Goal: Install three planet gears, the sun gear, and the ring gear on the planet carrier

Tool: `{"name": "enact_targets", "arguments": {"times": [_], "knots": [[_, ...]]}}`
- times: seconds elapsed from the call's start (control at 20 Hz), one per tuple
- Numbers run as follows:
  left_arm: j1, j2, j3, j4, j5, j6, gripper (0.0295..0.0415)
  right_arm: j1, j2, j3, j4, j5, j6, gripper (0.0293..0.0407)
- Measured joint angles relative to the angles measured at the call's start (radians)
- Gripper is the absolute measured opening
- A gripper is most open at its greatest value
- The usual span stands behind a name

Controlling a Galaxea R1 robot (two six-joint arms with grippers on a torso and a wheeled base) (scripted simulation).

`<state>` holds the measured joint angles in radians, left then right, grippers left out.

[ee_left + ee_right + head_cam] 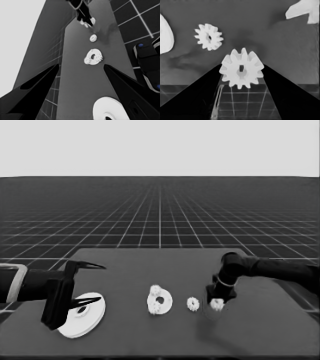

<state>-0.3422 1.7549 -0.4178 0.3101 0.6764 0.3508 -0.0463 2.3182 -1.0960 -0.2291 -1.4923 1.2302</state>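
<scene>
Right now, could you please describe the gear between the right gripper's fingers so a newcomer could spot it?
Find the right gripper over the table's right half. The gear sits between its fingers; its twin lies free beside it.

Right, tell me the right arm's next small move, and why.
Probably carry the gear toward the smaller round part. The right tool is raised above the table with that gear between its fingers, and the smaller round part already bears gears. The left tool waits over the larger round part.
</scene>
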Motion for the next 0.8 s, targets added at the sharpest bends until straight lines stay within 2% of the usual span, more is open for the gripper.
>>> {"name": "enact_targets", "arguments": {"times": [0.3, 0.35, 0.45, 0.6, 0.8], "knots": [[0.000, 0.000, 0.000, 0.000, 0.000, 0.000, 0.0385, 0.028, -0.002, 0.005, 0.028, -0.009, 0.002, 0.0313], [0.000, 0.000, 0.000, 0.000, 0.000, 0.000, 0.0385, 0.041, 0.177, -0.102, 0.031, -0.043, 0.138, 0.0313], [0.000, 0.000, 0.000, 0.000, 0.000, 0.000, 0.0385, 0.053, 0.463, -0.300, 0.043, -0.048, 0.169, 0.0313], [0.000, 0.000, 0.000, 0.000, 0.000, 0.000, 0.0385, 0.055, 0.576, -0.439, 0.048, -0.041, 0.133, 0.0313], [0.000, 0.000, 0.000, 0.000, 0.000, 0.000, 0.0385, 0.055, 0.600, -0.476, 0.049, -0.039, 0.121, 0.0313]]}}
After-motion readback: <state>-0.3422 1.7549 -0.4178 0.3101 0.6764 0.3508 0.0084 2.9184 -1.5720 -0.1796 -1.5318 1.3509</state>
